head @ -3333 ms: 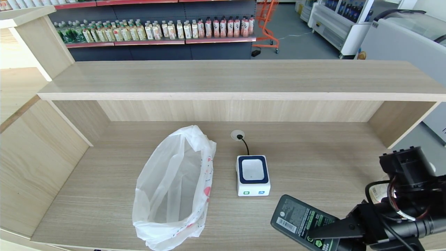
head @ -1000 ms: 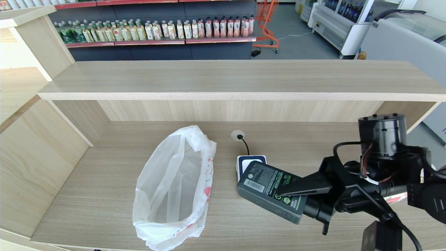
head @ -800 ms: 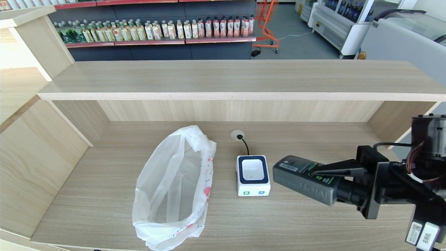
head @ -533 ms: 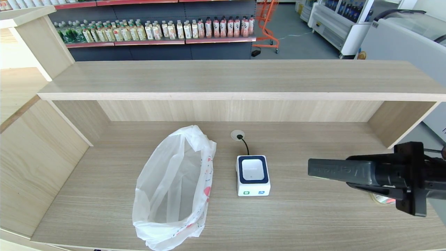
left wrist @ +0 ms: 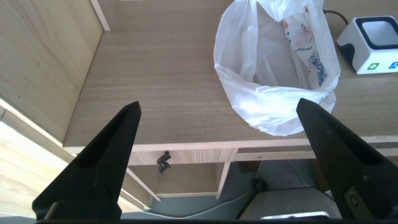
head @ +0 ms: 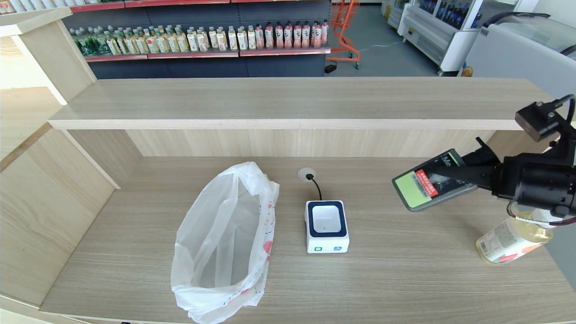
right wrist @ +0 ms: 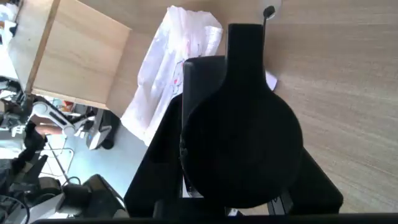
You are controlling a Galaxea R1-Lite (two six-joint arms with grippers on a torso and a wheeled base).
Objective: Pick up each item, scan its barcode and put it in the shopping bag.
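Dark green-and-red-labelled flat box (head: 432, 186) hangs pinched in the right end effector (head: 455, 174), head view; left wrist view shows the left end effector (left wrist: 219, 109) spread near white plastic bag (left wrist: 273, 81).

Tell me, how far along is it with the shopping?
Nothing looks bagged yet: the shopping bag seems empty. In hand: the right gripper holds a dark box in the air right of the scanner. Left: scanning and bagging it, then the bottle on the counter.
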